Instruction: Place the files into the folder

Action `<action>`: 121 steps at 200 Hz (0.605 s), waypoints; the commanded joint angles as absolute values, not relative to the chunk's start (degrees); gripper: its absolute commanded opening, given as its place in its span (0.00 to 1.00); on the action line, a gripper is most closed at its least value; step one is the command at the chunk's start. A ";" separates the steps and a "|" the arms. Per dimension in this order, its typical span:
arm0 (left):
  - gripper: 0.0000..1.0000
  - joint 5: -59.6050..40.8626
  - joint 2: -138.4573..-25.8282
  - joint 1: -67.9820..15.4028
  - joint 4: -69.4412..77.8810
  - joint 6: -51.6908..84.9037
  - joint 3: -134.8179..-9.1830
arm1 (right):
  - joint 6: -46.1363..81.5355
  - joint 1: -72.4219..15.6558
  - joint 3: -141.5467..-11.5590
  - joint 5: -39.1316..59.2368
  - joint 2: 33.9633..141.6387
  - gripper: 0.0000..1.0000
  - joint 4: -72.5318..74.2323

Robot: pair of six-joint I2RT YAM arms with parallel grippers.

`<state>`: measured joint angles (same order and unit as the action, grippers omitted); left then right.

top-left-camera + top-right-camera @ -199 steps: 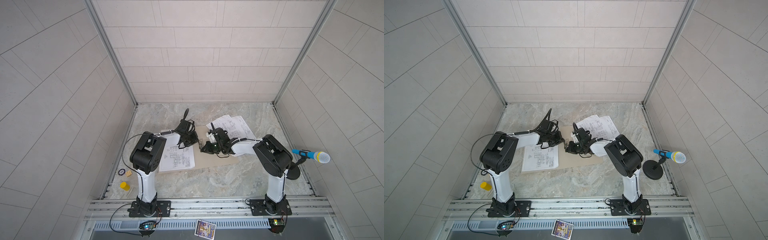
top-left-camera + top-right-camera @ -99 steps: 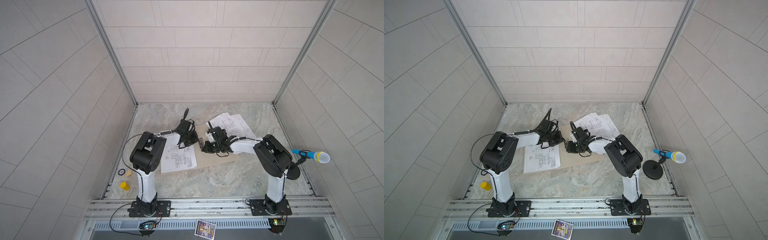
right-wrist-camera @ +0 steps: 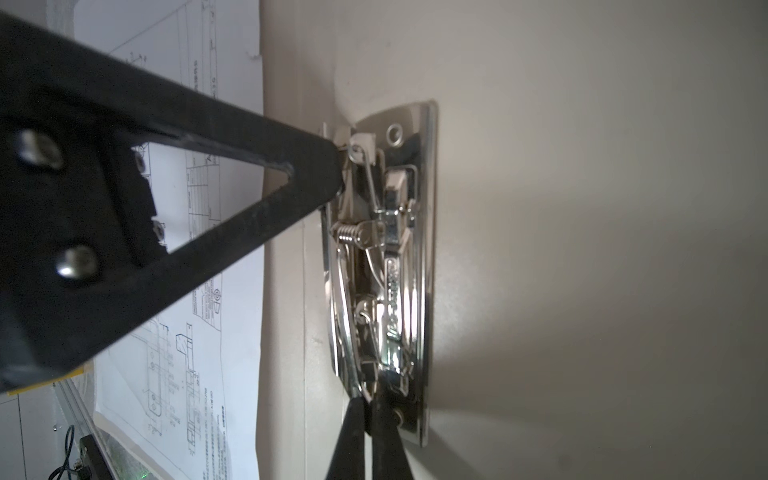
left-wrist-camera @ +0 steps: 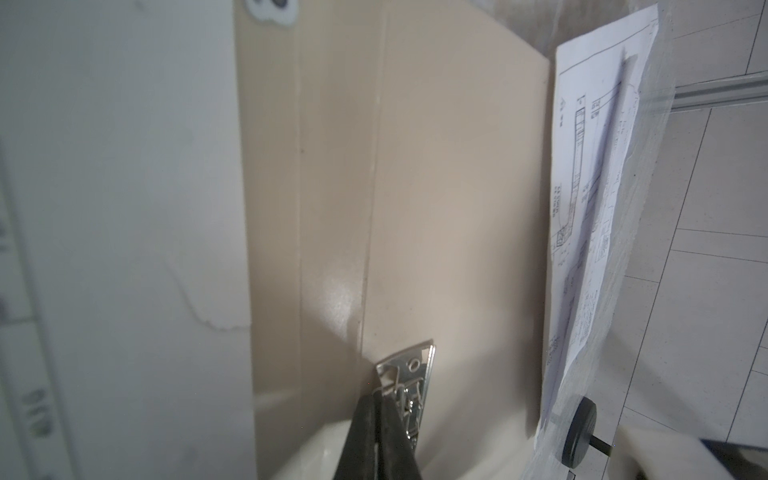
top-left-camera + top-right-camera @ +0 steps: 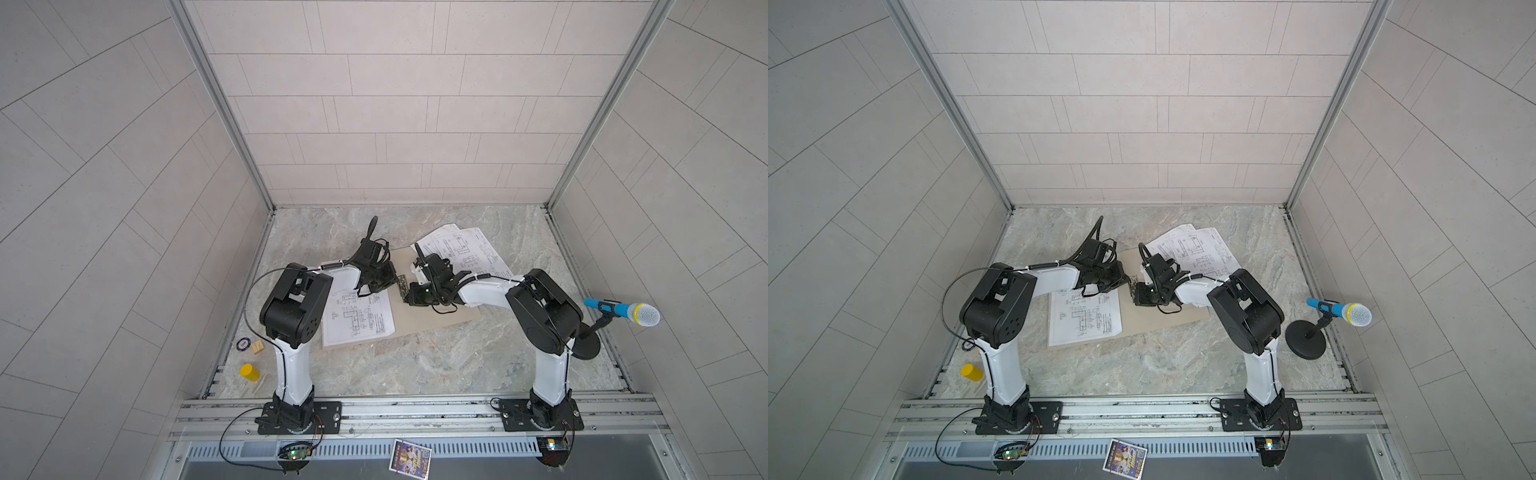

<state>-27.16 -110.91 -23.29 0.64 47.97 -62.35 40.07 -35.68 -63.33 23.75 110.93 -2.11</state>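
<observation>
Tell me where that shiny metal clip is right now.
In both top views the metal clip sits mid-table on the open tan folder, between the left gripper and right gripper.

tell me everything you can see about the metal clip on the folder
The metal clip is shiny chrome: a long base plate with a rivet hole, a coil spring, wire arms and an embossed lever. It sits on the open tan folder beside its spine crease. The left gripper, fingers shut, touches one end; the right gripper, also shut, touches the other.
</observation>
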 commanded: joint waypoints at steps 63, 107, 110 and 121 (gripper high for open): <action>0.02 -29.87 -111.54 -23.63 -0.55 46.36 -62.16 | 42.13 -34.73 -59.92 12.20 112.32 0.00 -6.52; 0.02 -30.27 -111.62 -23.62 -0.53 46.23 -62.36 | 41.96 -34.06 -59.99 11.81 114.09 0.00 -6.87; 0.02 -30.38 -111.62 -23.67 -0.56 46.23 -62.32 | 42.01 -34.05 -59.89 11.90 114.08 0.00 -6.69; 0.02 -30.58 -111.80 -23.64 -0.61 46.14 -62.36 | 42.51 -33.96 -59.58 11.95 114.08 0.00 -6.02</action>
<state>-27.20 -110.96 -23.27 1.69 47.94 -62.35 41.95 -35.73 -61.91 21.78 110.15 0.10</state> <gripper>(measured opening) 0.053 0.048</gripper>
